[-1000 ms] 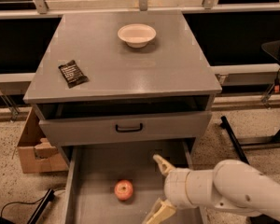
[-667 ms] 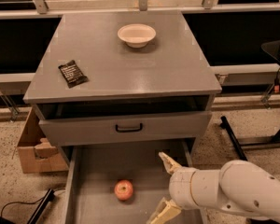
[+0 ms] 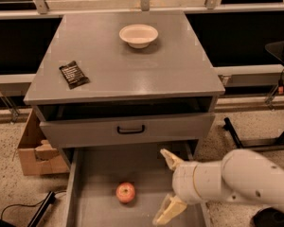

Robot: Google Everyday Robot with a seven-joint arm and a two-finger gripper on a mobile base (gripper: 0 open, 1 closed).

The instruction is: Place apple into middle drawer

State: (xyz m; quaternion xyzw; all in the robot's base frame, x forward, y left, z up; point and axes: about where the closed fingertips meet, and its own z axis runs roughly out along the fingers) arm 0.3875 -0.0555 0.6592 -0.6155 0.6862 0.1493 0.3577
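The apple [image 3: 126,192], small, round and red-orange, lies on the bare grey floor of the wide pulled-out middle drawer [image 3: 92,174], a little left of its middle. My gripper [image 3: 167,185] hangs over the right side of the drawer, to the right of the apple and apart from it. Its two pale fingers are spread wide and hold nothing. The white arm reaches in from the right edge.
Above, another drawer with a grey front and black handle [image 3: 130,129] stands slightly out. The cabinet top carries a white bowl [image 3: 138,35] and a dark packet [image 3: 74,74]. A cardboard box [image 3: 35,152] stands on the floor at left. Black table legs stand at right.
The gripper and arm have shifted slightly to the right, away from the apple. The apple has stayed in place on the drawer floor.
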